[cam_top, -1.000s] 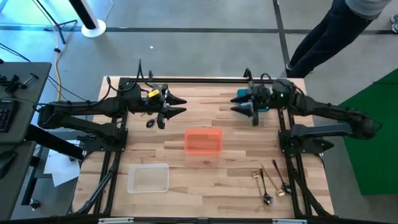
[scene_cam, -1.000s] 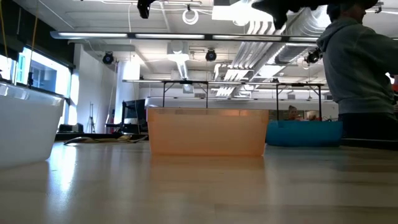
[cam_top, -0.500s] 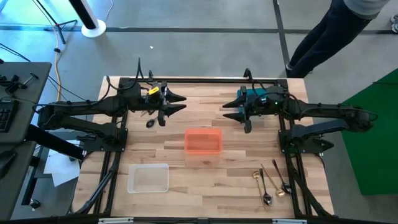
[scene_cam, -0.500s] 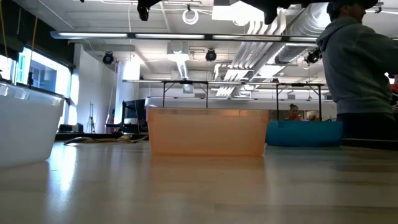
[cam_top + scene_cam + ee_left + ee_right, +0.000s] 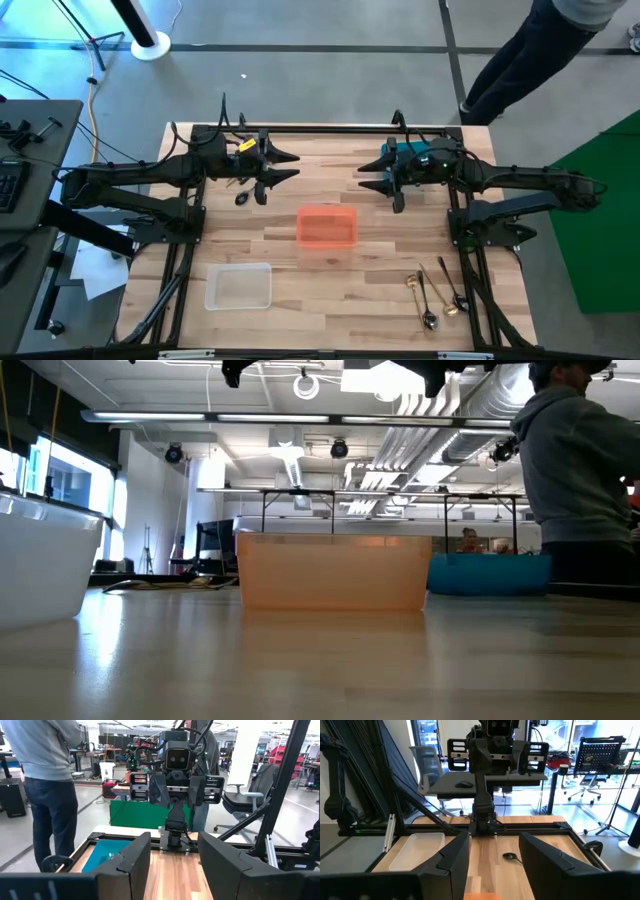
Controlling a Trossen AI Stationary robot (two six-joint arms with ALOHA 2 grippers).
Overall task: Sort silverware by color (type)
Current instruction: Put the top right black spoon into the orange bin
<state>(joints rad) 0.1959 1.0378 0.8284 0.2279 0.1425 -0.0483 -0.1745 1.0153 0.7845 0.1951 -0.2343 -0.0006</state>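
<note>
On the left of the wooden table (image 5: 370,215), the left gripper (image 5: 290,167) hangs raised near the far edge, its fingers spread and holding nothing. A single dark spoon (image 5: 241,197) lies on the wood just beside and slightly nearer than this gripper. Closer to the front sits a clear bin (image 5: 239,286), and near the middle stands an orange bin (image 5: 327,227). A blue bin (image 5: 102,852) sits at the far right of the table, under the right arm.

The right gripper (image 5: 366,176) faces the left one across a bare strip of table, also raised, its fingers apart and empty. The rest of the silverware (image 5: 436,293), a small cluster of gold, black and silver pieces, lies at the front right corner, well apart from both grippers and behind the right one as it points.

The pieces in that cluster lie close together and some seem to cross, so a pinch aimed at one could drag or lift a neighbour and mix colours in a bin. They are thin and flat on the wood, so fingers coming down too shallow would likely slide over them. The lone dark spoon could be nudged away if the left gripper descends off-centre. A person (image 5: 530,50) stands beyond the far right corner, clear of the arms for now.
</note>
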